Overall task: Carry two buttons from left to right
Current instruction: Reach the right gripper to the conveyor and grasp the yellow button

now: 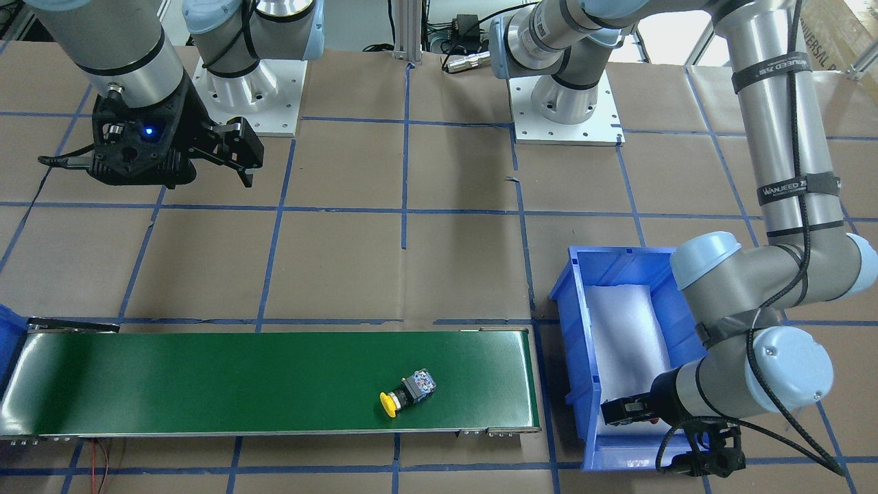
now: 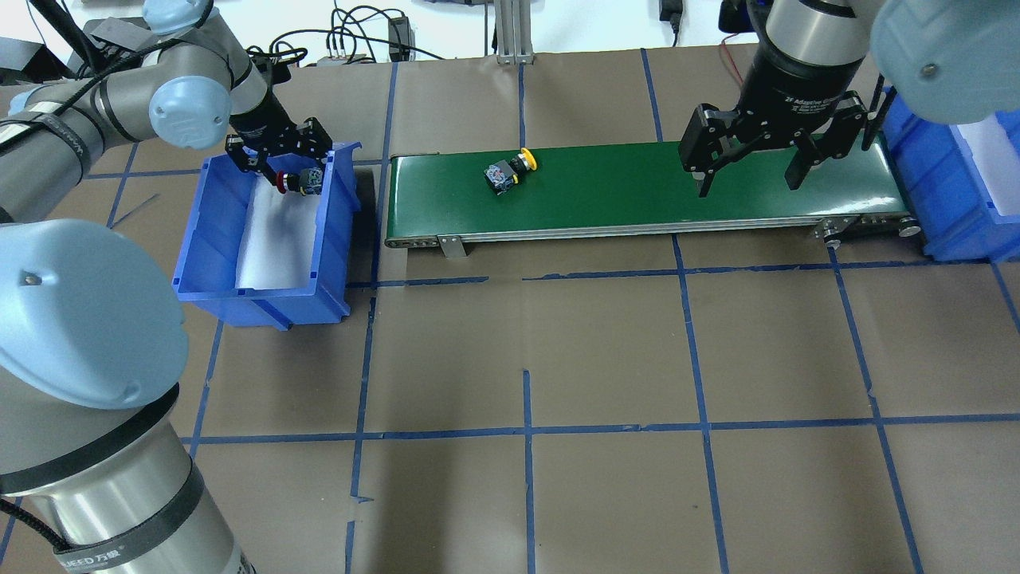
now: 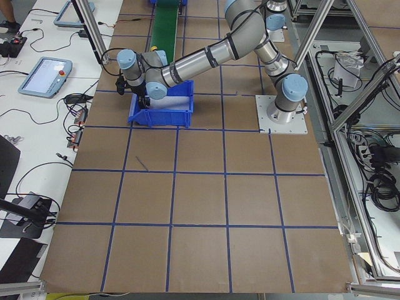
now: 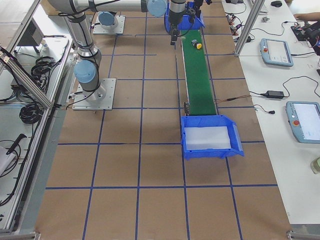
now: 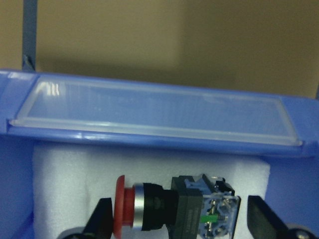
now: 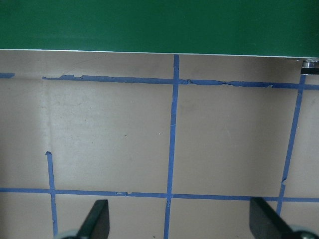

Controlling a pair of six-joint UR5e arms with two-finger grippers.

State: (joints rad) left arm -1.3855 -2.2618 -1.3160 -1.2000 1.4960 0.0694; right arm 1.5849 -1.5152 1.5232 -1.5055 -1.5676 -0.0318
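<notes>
Left gripper (image 2: 292, 177) is down in the left blue bin (image 2: 263, 299), fingers spread wide. We see the red-capped button (image 5: 174, 209) lying on white foam (image 5: 65, 174) between them. The yellow-capped button (image 2: 510, 169) lies on its side on the green conveyor belt (image 2: 637, 191). Right gripper (image 2: 749, 185) hangs raised near the belt's right end, fingers apart and holding nothing.

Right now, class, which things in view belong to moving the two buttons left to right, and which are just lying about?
Job in hand: yellow-capped button on the green conveyor belt; red-capped button inside the open left gripper, at the left blue bin; right blue bin; open right gripper.

Lying about: teach pendants and black power adapter on the side bench.
</notes>
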